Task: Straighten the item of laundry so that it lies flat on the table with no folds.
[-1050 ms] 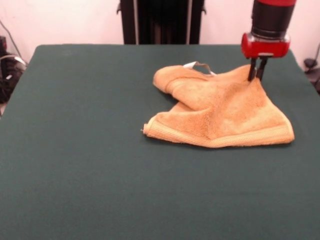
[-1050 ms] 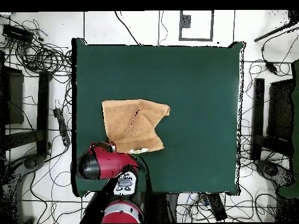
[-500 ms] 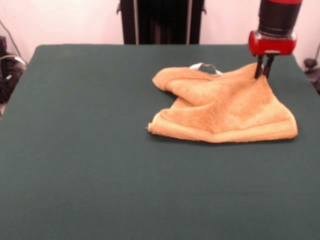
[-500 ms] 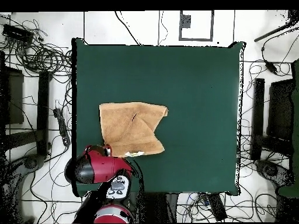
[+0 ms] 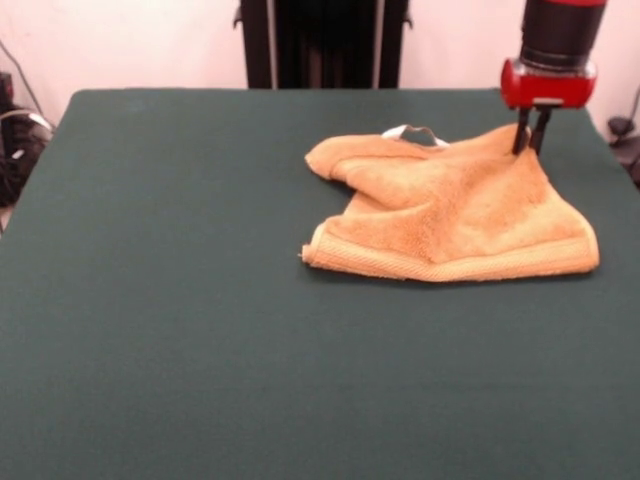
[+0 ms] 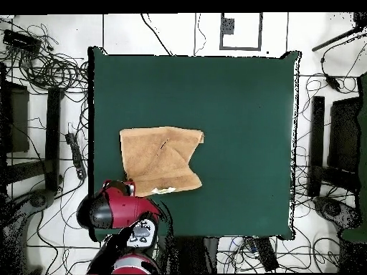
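Dark green cloth covers the table, and the towel lies on it toward the right side in the front view, nearer the far edge than the near one. In the overhead view the towel sits in the left half of the table, close to the left edge.

The towel is not flat. Its near edge runs as a thick doubled hem from the left corner to the right corner, and a rolled fold bulges at its far left. A small white tag pokes out at the far edge.

The tool comes down from the red arm at the towel's far right corner. Its two dark fingers stand close together, pinching the cloth there, and the corner is drawn up into a peak between them.
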### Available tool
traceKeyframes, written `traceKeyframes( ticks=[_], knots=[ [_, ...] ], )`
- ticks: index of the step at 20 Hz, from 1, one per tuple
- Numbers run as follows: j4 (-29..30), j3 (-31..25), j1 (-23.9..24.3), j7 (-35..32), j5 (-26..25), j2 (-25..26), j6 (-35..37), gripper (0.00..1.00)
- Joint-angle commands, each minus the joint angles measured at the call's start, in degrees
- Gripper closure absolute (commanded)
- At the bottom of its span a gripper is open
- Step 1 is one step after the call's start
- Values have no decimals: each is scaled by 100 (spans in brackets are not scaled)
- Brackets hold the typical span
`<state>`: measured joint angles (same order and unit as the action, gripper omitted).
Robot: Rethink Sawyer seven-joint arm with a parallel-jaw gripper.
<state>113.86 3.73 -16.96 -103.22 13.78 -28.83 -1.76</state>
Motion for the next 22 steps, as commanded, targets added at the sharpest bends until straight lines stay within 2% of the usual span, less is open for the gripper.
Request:
traceKeyframes(
  ticks=[1,15,22],
  knots=[
    [415,-466,-354,-1929,617,57,-293,100],
    [489,-299,-769,-2025,1107,-115,-123,100],
    [601,-402,-731,-2114,1174,-178,-142,100]
  ],
)
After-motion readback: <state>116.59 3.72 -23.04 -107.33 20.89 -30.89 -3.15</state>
